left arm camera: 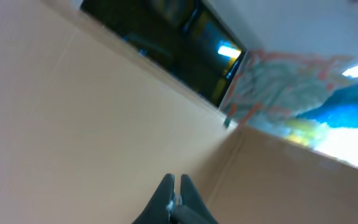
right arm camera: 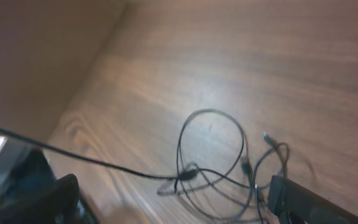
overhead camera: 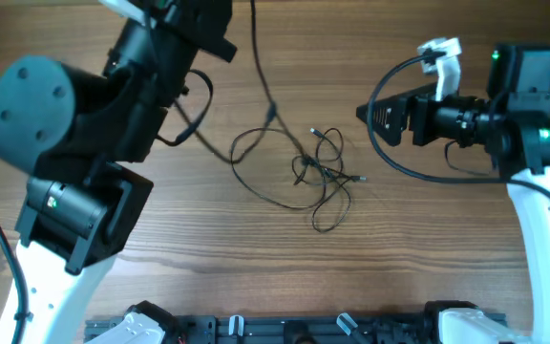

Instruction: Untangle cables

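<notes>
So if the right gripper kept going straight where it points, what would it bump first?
Probably the cables: the right gripper points left toward their tangle on the table. Its height is unclear, so it might pass above them.

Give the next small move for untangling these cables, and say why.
Probably lower the right end effector onto the loose loops of the cables: it hovers just beside the bundle, and one strand leads away from the knot, out of view, leaving the loops free to pull.

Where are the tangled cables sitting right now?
Overhead view: the cables lie loosely tangled on the table near its centre, just left of and below the right gripper, with one strand running toward the top edge.
</notes>
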`<state>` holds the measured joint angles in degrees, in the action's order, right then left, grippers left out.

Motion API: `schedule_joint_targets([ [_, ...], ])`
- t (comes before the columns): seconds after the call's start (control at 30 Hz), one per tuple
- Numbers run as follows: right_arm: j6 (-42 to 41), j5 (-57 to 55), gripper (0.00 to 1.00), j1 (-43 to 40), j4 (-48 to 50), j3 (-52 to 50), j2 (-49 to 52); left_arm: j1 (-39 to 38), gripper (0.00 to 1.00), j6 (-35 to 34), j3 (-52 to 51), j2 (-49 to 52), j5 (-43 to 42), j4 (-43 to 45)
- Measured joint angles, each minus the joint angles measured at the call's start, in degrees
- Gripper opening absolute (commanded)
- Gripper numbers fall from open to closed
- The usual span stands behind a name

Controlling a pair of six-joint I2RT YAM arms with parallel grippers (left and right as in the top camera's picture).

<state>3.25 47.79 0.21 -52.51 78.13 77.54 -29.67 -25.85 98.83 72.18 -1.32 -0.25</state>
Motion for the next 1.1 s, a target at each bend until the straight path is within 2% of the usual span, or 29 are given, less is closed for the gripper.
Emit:
schedule_joint_targets([
  [0.23,5.0,0.7,0.99,2.1,-1.1,0.0,5.1,0.0,0.04,-0.2,0.0,0.0,0.2,14.1],
  [0.4,5.9,0.6,0.99,3.8,-1.0,0.0,6.5,0.0,0.04,1.1,0.1,0.0,1.4,13.0],
  [0.57,5.9,0.2,0.99,3.8,-1.1,0.0,6.6,0.0,0.04,6.4,0.3,0.0,6.5,-0.2],
  [0.83,5.9,-0.1,0.99,3.8,-1.0,0.0,6.6,3.3,0.04,19.0,0.2,2.0,23.0,-22.4],
  [1.1,5.9,-0.2,0.99,3.8,-0.9,0.0,6.6,13.9,0.04,48.4,0.2,6.2,28.1,-50.3],
])
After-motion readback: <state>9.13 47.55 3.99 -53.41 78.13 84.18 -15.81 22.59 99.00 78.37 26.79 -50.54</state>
